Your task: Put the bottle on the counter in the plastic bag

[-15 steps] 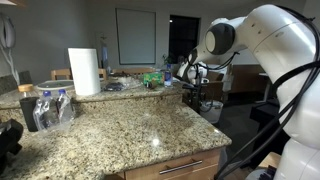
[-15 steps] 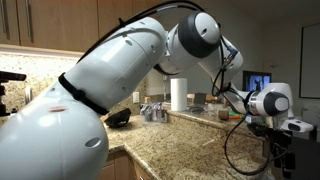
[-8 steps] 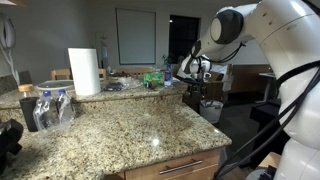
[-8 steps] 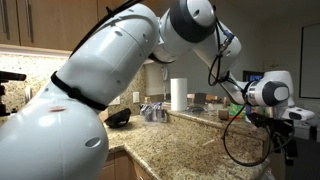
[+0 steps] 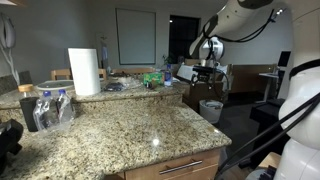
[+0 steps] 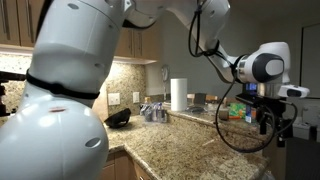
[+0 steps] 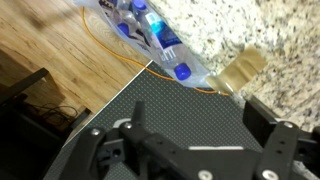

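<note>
In the wrist view a clear plastic bag (image 7: 150,35) holding several bottles with blue caps and labels lies at the edge of the granite counter (image 7: 285,40). In an exterior view a clear bag with bottles (image 5: 45,107) stands at the counter's left end, and a small bottle (image 5: 167,73) stands among items on the back counter. My gripper (image 7: 198,118) is open and empty, hanging over a black surface beside the counter. It shows past the counter's end in both exterior views (image 5: 206,72) (image 6: 272,115).
A paper towel roll (image 5: 84,71) stands on the back counter and also shows in the other exterior view (image 6: 178,95). A tan paper item (image 7: 240,70) lies at the counter edge. An orange cable (image 7: 110,55) runs over the wood floor. A white bin (image 5: 211,109) stands on the floor.
The arm has lifted and swung away from the counter; the gripper has moved up and slightly sideways, still open and empty. The bags and bottles have not moved.
</note>
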Robot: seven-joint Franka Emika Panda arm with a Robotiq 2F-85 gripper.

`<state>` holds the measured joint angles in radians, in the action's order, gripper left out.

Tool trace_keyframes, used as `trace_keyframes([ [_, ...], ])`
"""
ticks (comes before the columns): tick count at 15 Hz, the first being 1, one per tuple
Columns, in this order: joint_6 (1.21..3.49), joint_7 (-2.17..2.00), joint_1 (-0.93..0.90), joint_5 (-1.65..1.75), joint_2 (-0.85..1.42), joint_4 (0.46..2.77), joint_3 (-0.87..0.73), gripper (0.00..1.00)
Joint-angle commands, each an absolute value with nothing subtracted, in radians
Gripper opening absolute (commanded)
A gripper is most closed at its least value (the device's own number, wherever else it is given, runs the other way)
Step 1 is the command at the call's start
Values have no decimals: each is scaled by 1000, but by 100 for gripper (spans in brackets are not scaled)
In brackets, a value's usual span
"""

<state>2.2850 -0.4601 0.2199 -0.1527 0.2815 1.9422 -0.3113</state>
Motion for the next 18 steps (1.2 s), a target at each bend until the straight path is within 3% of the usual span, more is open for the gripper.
trace_keyframes([
  [1,2231,-343,205,-71,90,2137,-289,100],
  [12,2180,-287,95,202,-189,2482,-90,100],
  [18,2178,-307,88,187,-169,2472,-60,100],
])
